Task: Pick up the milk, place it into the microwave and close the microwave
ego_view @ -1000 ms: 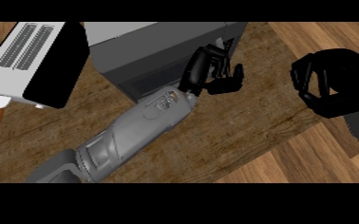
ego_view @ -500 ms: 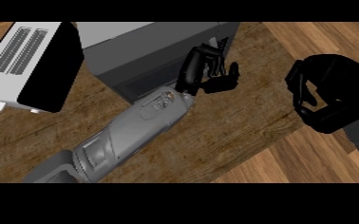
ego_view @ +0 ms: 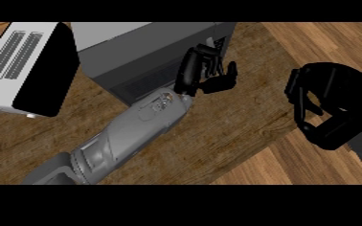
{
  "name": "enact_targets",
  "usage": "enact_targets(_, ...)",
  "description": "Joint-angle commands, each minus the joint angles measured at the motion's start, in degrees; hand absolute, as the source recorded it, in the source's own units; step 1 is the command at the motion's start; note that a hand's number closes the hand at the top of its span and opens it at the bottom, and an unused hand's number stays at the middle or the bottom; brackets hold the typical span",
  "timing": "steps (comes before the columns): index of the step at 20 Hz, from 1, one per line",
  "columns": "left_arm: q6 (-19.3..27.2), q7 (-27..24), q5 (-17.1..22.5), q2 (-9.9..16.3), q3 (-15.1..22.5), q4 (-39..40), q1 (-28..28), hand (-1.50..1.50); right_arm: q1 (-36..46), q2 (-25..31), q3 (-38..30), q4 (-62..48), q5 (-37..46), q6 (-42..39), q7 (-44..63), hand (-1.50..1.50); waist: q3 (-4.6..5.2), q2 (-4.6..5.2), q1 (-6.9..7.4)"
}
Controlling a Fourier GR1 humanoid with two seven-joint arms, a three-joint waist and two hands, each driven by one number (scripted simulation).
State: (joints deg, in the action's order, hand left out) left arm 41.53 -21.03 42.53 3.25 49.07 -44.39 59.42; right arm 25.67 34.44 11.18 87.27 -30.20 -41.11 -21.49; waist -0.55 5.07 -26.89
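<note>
My left hand (ego_view: 205, 74) at the microwave (ego_view: 145, 57), milk not visible.
I see its fingers relaxed, apart, holding nothing; my right hand (ego_view: 329, 105) curls empty at the right, over the wooden counter (ego_view: 240, 119).

- Counter (ego_view: 233, 119): dark brown wood-grain top, running across most of the head view; its edge cuts diagonally toward the lower right.
- Microwave (ego_view: 141, 57): dark grey box, standing directly on the counter, at the upper middle.
- Toaster: to the left of the microwave, black side with a white, slotted top, on the counter.
- Floor (ego_view: 304, 172): lighter wood planks, to the right of and below the microwave, beyond the counter edge.
</note>
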Motion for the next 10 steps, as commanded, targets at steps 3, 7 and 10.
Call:
enact_targets(3,3.0,3.5,2.2,-3.1,-2.4,6.0,2.2,1.50,-2.2,2.1,4.5,2.0,0.3,-6.3,1.4,1.50,0.07,1.30,1.35)
enact_targets(7,-0.6,4.6,12.9,-3.2,-12.4,-0.8,-1.3,1.50,-3.5,1.1,5.7,4.1,-1.0,-5.3,2.3,1.50,1.25,2.15,2.90)
enact_targets(10,-3.1,3.7,16.0,-3.3,-14.9,-1.0,-2.4,1.50,-5.8,0.3,7.6,5.2,-2.1,-5.1,3.3,1.50,1.08,1.97,4.53)
